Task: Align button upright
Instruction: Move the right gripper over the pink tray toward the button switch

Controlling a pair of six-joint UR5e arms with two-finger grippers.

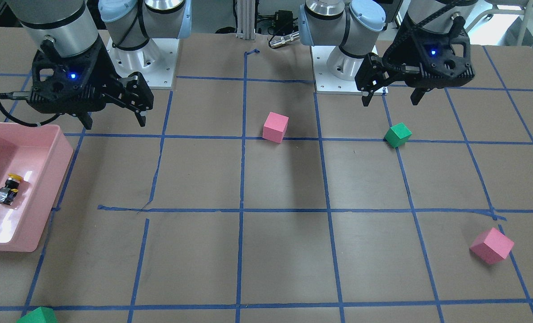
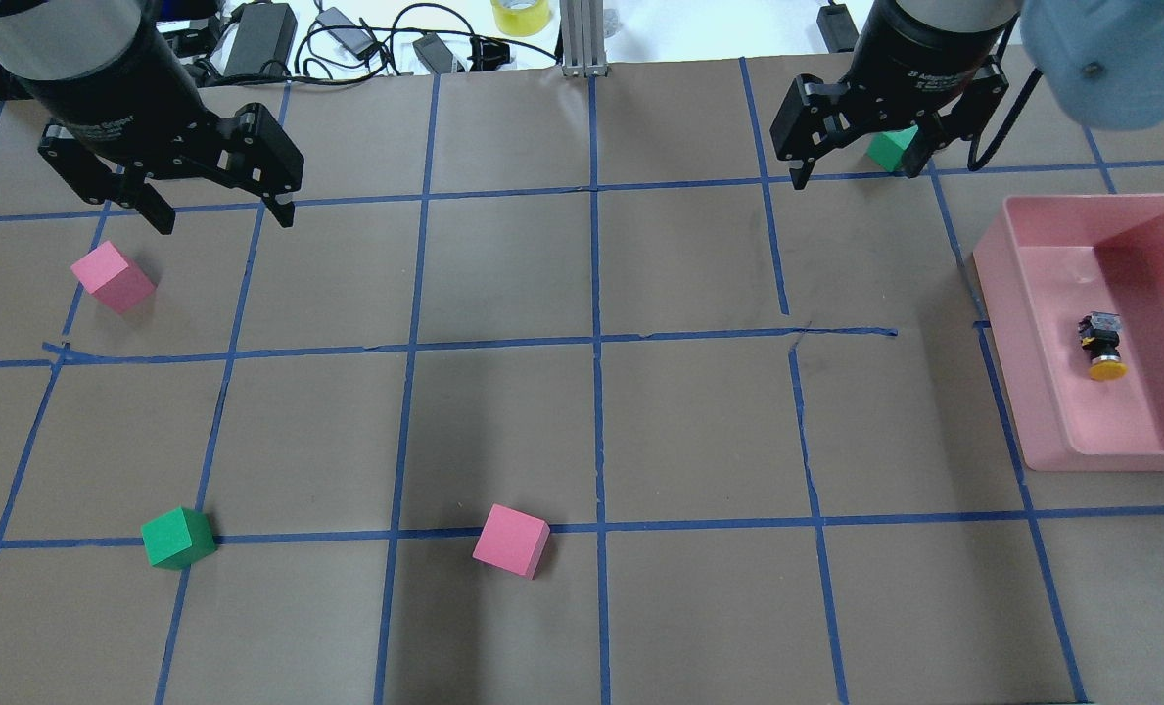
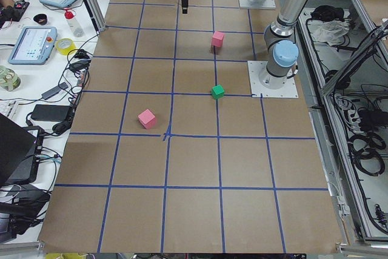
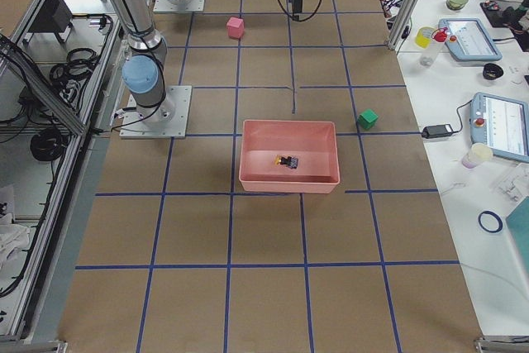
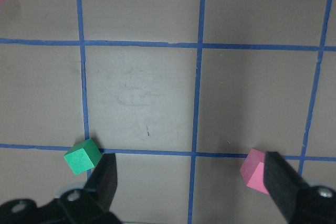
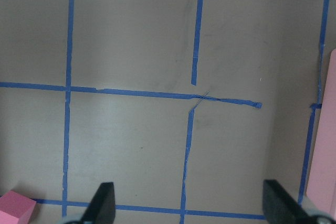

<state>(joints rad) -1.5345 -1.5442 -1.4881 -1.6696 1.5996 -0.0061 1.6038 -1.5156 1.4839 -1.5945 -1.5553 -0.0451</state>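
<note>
Button (image 2: 1102, 345) sideways in pink tray (image 2: 1007, 333); approach likely pending. Right gripper (image 2: 854, 174) near tray, left gripper (image 2: 224, 223) far off, both spread wide. Next: descent onto button.

The button (image 2: 1102, 345) lies mid-floor in the pink bin (image 2: 1017, 343) — walls all round, open above.

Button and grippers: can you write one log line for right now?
button: lying on side in pink bin | left gripper: open, empty | right gripper: open, empty
</note>
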